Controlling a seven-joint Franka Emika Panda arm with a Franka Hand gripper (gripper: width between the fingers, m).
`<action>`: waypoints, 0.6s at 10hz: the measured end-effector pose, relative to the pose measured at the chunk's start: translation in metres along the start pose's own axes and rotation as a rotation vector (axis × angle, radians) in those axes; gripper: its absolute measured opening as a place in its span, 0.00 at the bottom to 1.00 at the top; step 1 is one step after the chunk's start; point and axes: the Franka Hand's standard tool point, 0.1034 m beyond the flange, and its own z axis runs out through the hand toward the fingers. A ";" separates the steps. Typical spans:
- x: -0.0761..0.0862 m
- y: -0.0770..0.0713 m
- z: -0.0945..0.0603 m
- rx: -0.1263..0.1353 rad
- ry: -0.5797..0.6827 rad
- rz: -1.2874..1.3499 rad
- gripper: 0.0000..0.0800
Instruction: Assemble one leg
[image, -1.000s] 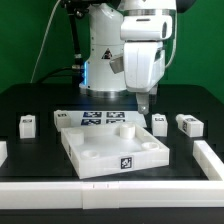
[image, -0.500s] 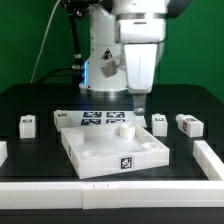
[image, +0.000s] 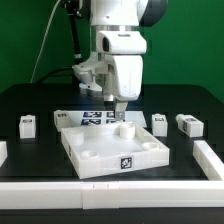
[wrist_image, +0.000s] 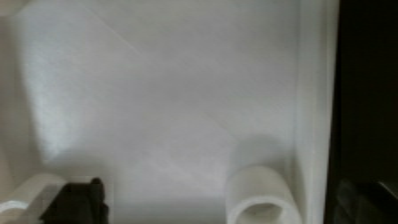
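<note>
A large white square panel (image: 100, 150) lies in the middle of the table. Four short round sockets stand in its corners. My gripper (image: 119, 108) hangs just above the panel's far side and holds nothing. In the wrist view a corner socket's open top (wrist_image: 262, 195) shows on the white panel (wrist_image: 160, 90) between the spread fingers, nearer one side. Both dark fingertips are visible, and the gripper (wrist_image: 222, 205) looks open. Loose legs lie on the table: two at the exterior view's left (image: 27, 124) and two at its right (image: 159, 123), (image: 188, 124).
The marker board (image: 92, 118) lies flat behind the panel. A white raised border (image: 110, 190) runs along the table's front and up the right side (image: 208, 155). The arm's base (image: 90, 75) stands behind the board.
The arm has moved toward the exterior view's left, from near the marker board's right end to just above the panel's far side. The parts have not moved.
</note>
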 end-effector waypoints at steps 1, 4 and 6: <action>0.000 0.000 0.000 0.001 0.000 0.001 0.81; 0.001 -0.004 0.011 0.019 0.010 -0.001 0.81; -0.003 -0.021 0.034 0.049 0.031 0.008 0.81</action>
